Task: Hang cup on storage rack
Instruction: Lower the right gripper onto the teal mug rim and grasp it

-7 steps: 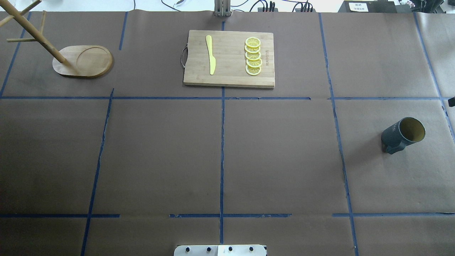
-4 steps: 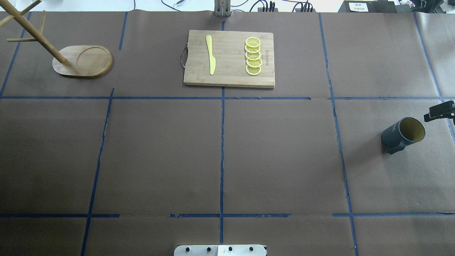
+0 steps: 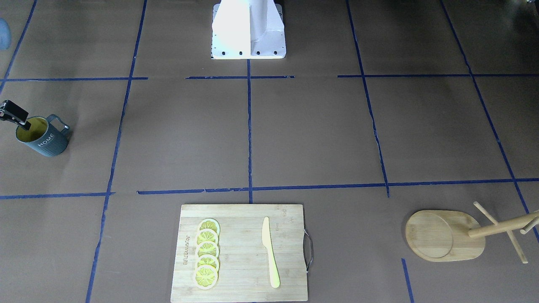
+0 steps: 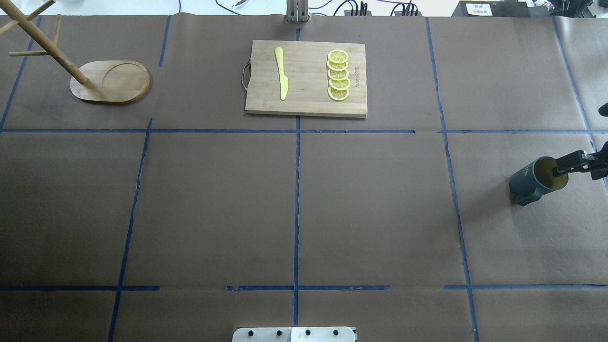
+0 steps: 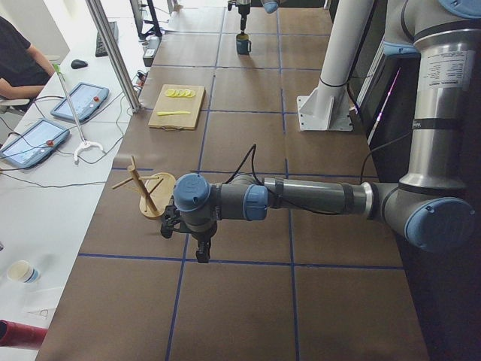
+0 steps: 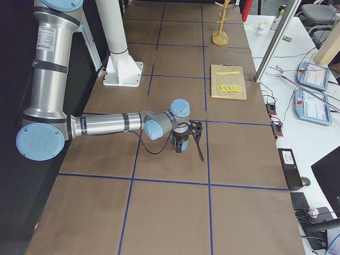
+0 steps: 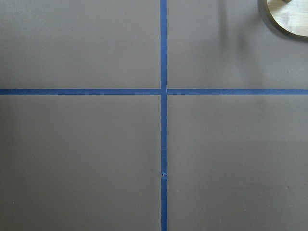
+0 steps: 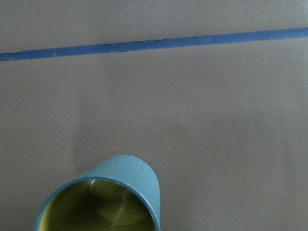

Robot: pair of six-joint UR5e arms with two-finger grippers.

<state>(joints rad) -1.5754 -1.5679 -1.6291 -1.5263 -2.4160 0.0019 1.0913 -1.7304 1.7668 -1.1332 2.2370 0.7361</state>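
The cup (image 4: 531, 180), dark blue-grey with a yellow-green inside, stands upright at the table's right side, with "HOME" lettering showing (image 3: 45, 141). My right gripper (image 6: 191, 150) is above it and open. One finger (image 4: 572, 163) reaches into the cup's mouth and the other stays outside the rim. The right wrist view shows the cup (image 8: 108, 199) from above at its lower edge. The storage rack (image 4: 111, 81), a wooden mug tree on an oval base, stands at the far left. My left gripper (image 5: 200, 248) hovers near the rack (image 5: 148, 197); I cannot tell its state.
A bamboo cutting board (image 4: 306, 107) with a yellow knife (image 4: 282, 71) and several lemon slices (image 4: 338, 75) lies at the far middle. The robot's base (image 3: 248, 29) is at the near edge. A person sits at a side desk (image 5: 22, 60).
My right gripper came in from the right edge and moved down to the cup; one finger is now in its mouth. The cup and rack have stayed put.
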